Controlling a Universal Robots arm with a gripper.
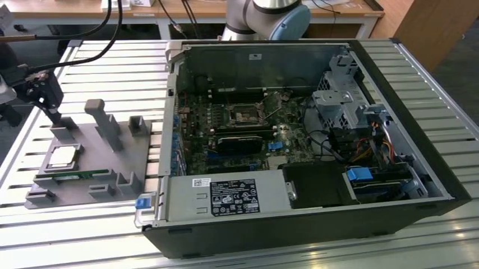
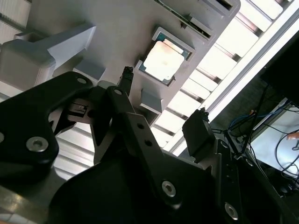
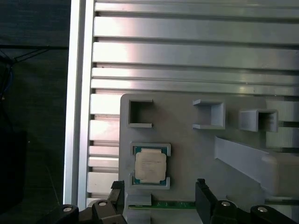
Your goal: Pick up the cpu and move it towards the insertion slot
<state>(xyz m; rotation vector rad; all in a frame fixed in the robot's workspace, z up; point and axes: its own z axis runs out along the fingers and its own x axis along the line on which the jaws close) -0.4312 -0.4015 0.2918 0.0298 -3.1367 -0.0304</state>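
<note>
Fingers [image 3: 202, 192] are apart, nothing between them, hanging above the grey fixture plate [image 3: 180, 154] that sits on the slatted metal surface [image 3: 187, 51]. The cpu [image 3: 150, 166] lies flat in its nest on that plate, silvery top up. It is beyond the fingertips, not yet between them and not touched. In the first wrist view it is off the midline of the gap, closer to one finger than to the other, so the gap is not centred over the chip. In the second wrist view the cpu [image 2: 166, 56] likewise sits past the tips, out ahead of the open gap. The chip is square, so there is no long axis to match. Its edges run square to the line joining the fingers: one pair parallel to that line, one pair across it. The nest's raised lips guard the edge nearest the fingertips and the edge farthest from them. The two flanks facing the fingers' closing direction look free, which I judge favourable for a pinch across them. A green memory stick [image 3: 173, 204] lies just beside the nest. In the exterior view the insertion slot [image 1: 247, 116] sits on the board inside the open computer case [image 1: 299, 238]. It is well apart from the fingers, much farther from them than the cpu, with the case wall in between.
</note>
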